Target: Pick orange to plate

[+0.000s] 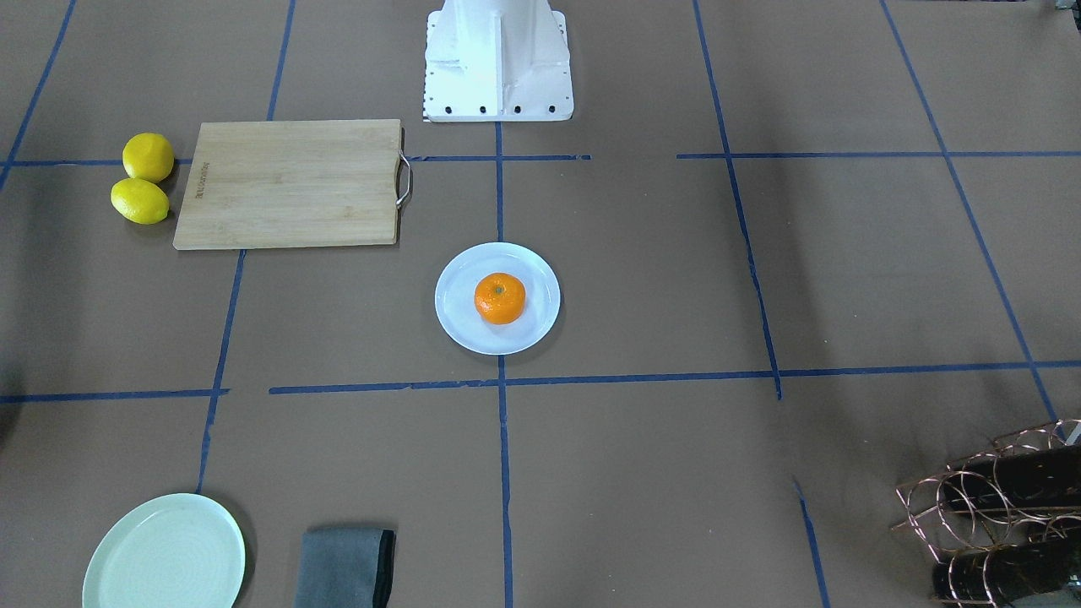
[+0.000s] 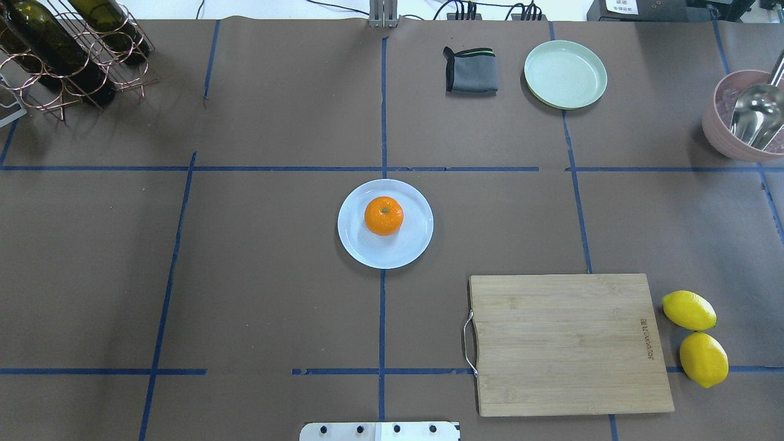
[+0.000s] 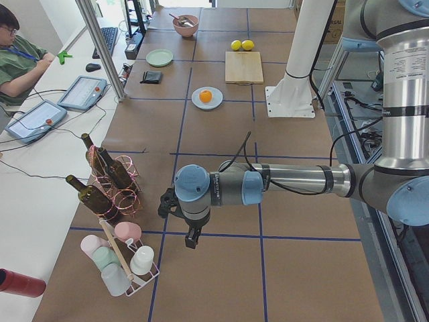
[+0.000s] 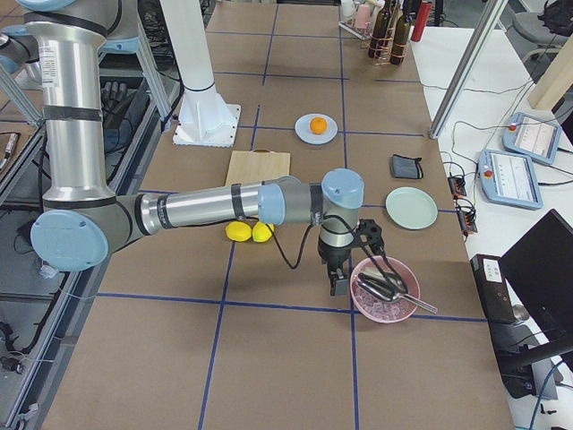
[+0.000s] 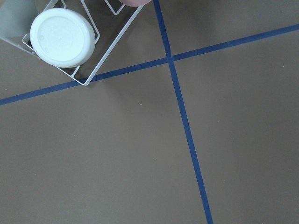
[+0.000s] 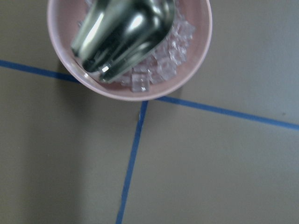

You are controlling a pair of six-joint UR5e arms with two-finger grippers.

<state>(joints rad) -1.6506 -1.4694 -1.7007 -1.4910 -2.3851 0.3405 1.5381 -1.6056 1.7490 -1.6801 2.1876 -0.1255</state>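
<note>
since the orange [image 2: 384, 215] already rests on the bluish-white plate [image 2: 367, 246] at frame centre, the task looks done; whether the left fingers [image 3: 192, 240] and right fingers [image 4: 337, 286], both well away, are open i cannot tell.

Matt brown paper [image 2: 275, 275] is lying flat under everything. The orange [image 2: 384, 215] is showing a pitted, faintly shiny peel on the smooth, glossy plate [image 2: 367, 248]. At four o'clock from the plate in the overhead view, the cutting board [image 2: 569, 343] is showing pale matt wood grain and a metal handle [image 2: 467, 343]. A polished metal scoop [image 6: 121, 32] is gleaming in the smooth pink bowl [image 6: 189, 70].
</note>
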